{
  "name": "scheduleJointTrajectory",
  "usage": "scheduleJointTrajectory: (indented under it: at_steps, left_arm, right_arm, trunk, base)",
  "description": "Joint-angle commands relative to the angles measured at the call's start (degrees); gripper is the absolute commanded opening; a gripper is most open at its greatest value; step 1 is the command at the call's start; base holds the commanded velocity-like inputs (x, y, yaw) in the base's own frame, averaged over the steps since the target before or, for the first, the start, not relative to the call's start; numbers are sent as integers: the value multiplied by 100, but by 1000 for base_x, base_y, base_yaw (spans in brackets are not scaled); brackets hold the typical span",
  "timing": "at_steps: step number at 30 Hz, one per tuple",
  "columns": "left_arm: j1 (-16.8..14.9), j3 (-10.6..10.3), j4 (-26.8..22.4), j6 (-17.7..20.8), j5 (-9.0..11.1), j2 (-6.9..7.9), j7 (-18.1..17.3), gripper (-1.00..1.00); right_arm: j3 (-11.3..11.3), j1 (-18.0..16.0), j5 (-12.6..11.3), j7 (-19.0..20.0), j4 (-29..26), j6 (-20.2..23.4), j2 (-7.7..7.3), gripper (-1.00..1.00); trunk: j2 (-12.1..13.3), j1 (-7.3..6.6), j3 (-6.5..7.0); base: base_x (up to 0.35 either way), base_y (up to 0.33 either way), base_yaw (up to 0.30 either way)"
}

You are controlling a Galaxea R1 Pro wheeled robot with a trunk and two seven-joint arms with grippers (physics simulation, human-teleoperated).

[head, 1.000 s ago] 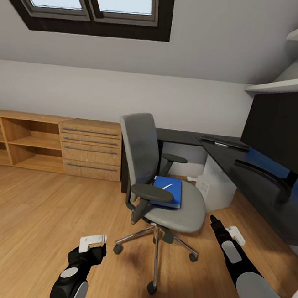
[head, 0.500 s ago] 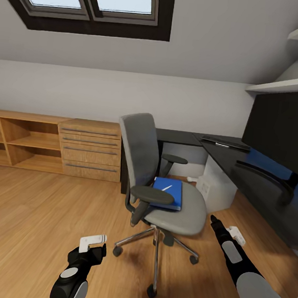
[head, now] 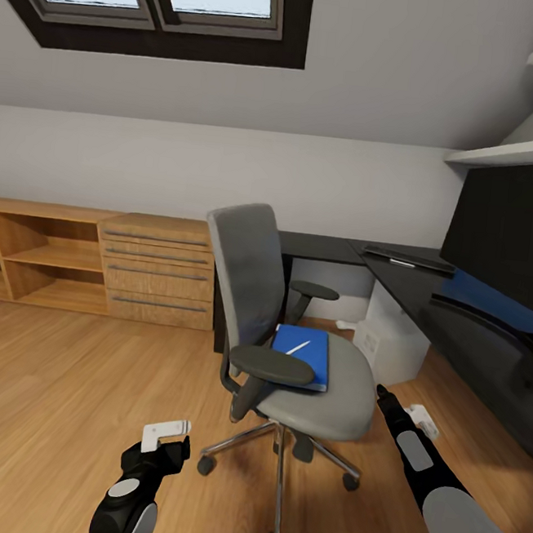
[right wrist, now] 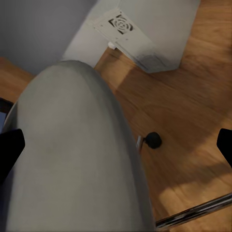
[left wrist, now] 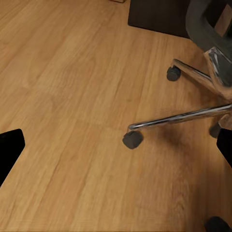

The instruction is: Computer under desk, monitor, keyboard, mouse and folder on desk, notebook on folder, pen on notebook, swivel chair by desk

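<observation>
On swivel chair (head: pixel 291 343) seat – folder (head: pixel 302 357), bright blue, flat, thin, w/ small white pen-like item (head: pixel 297 347) lying on top; parked there pending transfer to desk (head: pixel 427 300). Chair just beside desk, angled toward it. Computer (head: pixel 389 345) upright under desk already; monitor (head: pixel 511 243) on desk at right, keyboard (head: pixel 407 257) at far corner. Left gripper (head: pixel 162 436) low over wood floor (head: pixel 63 409), right gripper (head: pixel 403 412) near seat edge – both empty, jaws spread per wrist views, probably staged for reaching folder.
</observation>
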Motion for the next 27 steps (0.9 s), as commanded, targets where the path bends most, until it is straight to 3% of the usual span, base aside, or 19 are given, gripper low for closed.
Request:
scheduleJointTrajectory:
  at_steps: [1, 27]
  left_arm:
    - [-4, -8, -6, 14, 60, 2, 57, 100]
    - [-4, -1, 2, 16, 61, 2, 72, 100]
  right_arm:
    - [-14, -4, -60, 35, 10, -16, 1, 100]
    - [-19, -4, -63, 25, 8, -16, -7, 100]
  trunk:
    - [-3, -1, -6]
    - [-3, -1, -82]
  base:
    - [57, 0, 0]
    - [77, 0, 0]
